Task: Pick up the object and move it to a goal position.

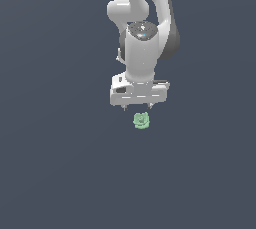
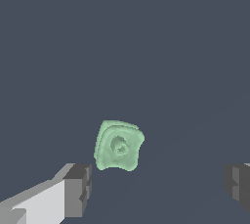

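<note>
The object (image 1: 141, 120) is a small pale mint-green lump with rose-like swirled folds, lying on the dark grey floor. My white gripper (image 1: 138, 107) hangs just above and behind it in the exterior view, with only the fingertips showing below the hand. In the wrist view the object (image 2: 118, 145) lies ahead of the gripper (image 2: 158, 184), nearer to one grey fingertip (image 2: 78, 189) than to the other (image 2: 238, 185). The jaws stand wide apart and hold nothing.
The dark grey floor (image 1: 55, 163) stretches flat all around. The white arm (image 1: 145, 18) rises behind the gripper toward the top of the exterior view. No other object shows.
</note>
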You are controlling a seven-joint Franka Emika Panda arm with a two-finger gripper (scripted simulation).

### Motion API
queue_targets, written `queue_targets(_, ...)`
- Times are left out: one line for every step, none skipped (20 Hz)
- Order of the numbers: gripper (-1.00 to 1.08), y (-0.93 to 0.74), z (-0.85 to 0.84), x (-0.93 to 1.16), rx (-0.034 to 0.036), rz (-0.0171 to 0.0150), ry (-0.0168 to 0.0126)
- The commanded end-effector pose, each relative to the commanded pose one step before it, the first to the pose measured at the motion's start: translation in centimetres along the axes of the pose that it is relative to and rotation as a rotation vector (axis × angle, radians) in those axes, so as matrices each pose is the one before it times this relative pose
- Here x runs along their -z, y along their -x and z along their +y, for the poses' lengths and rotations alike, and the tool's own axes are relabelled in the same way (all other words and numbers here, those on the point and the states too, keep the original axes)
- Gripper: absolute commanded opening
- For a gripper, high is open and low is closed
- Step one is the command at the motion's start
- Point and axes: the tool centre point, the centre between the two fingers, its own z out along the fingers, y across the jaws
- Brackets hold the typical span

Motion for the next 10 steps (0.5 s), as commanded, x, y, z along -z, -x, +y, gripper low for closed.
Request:
queue_targets(1.00,0.000,0.001,0.000,0.00000,0.00000,0.00000)
queue_targets(1.00,0.046,0.019,-0.058,-0.00069,-0.00169,-0.00013)
queue_targets(1.00,0.133,0.060,-0.174,-0.00209,-0.00500,-0.00044)
queue_targets(1.00,0.217,0.097,-0.279,-0.00337,-0.00812,-0.00073)
queue_targets(1.00,0.295,0.135,-0.380,-0.00455,-0.01112,-0.00101)
queue_targets(1.00,0.366,0.170,-0.465,-0.00551,-0.01383,-0.00127)
queue_targets(1.00,0.398,0.192,-0.499,-0.00580,-0.01520,-0.00144)
queue_targets(1.00,0.311,0.159,-0.382,-0.00426,-0.01200,-0.00118)
queue_targets(1.00,0.215,0.117,-0.253,-0.00263,-0.00837,-0.00086)
queue_targets(1.00,0.127,0.076,-0.136,-0.00123,-0.00499,-0.00055)
